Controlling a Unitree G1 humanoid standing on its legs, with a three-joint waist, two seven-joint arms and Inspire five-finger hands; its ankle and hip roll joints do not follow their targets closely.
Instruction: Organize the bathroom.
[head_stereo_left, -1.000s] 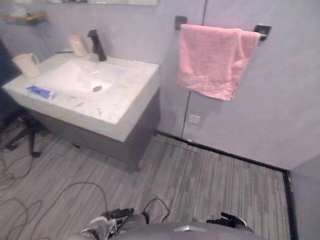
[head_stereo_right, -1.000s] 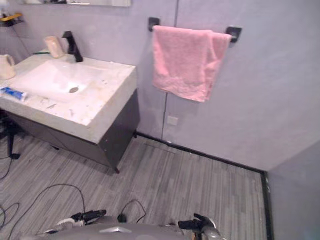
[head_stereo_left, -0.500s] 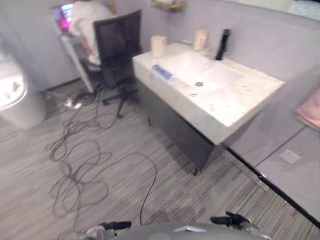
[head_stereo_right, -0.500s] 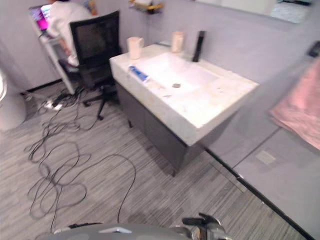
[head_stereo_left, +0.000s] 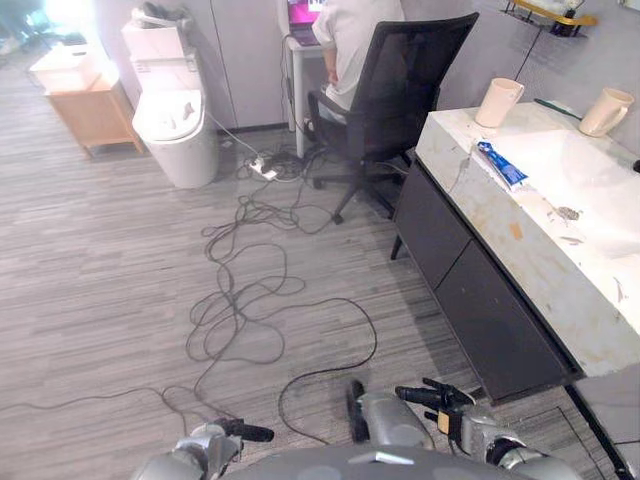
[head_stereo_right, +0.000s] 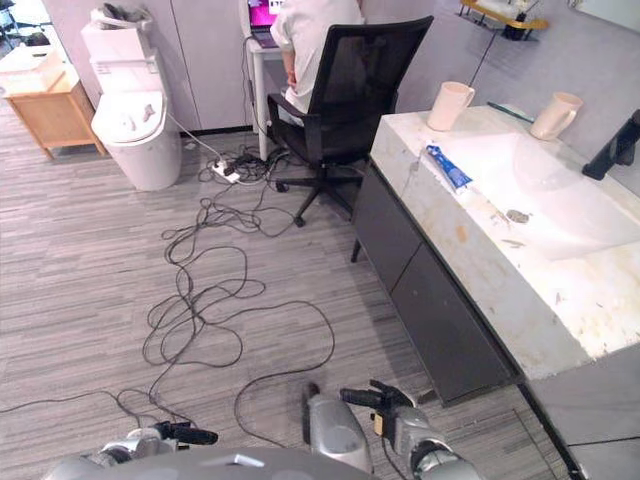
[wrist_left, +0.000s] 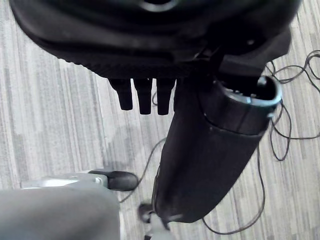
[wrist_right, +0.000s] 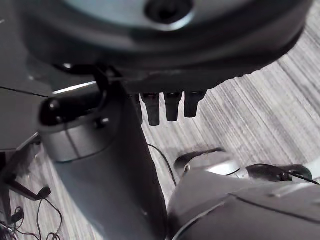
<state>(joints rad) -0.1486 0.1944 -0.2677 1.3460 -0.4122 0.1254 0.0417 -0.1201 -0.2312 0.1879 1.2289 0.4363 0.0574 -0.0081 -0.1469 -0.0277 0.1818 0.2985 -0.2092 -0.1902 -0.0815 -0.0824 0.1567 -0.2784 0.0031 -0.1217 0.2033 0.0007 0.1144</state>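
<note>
- nothing of the tidying looks done yet, as far as these views show; i judge the task to be at its very start, with the robot standing on the floor well apart from the things it has to sort.
- the counter (head_stereo_right: 470, 255) stands on the robot's right, with a pale basin sunk into its top and a dark tap (head_stereo_right: 612, 148) at the far edge.
- on the counter lie the loose things: a blue toothpaste tube (head_stereo_right: 447, 166) on the rim beside the basin, a cream cup (head_stereo_right: 448, 105) near the far corner, and a second cup (head_stereo_right: 555, 115) behind the basin. small specks and a brownish mark dot the counter top.
- a small wall shelf (head_stereo_left: 552, 14) hangs above the far end of the counter, holding something dark; what it is i cannot tell.
- the left robot hand (head_stereo_left: 240, 431) hangs low by the floor, released, fingers straight and holding nothing, as its wrist view confirms.
- the right robot hand (head_stereo_right: 372, 397) also hangs low, relaxed and empty, fingers straight.
- a person (head_stereo_left: 350, 40) sits in a black office chair (head_stereo_left: 400, 80) at a desk beyond the counter; a toilet (head_stereo_left: 180, 120) and a wooden stand (head_stereo_left: 85, 105) are farther off.
- loose cables (head_stereo_left: 245, 300) sprawl over the floor between the robot and the chair; stepping toward the counter could snag them.
- left to do, by my reading: approach the counter, then pick up and put away the tube and the cups.
</note>
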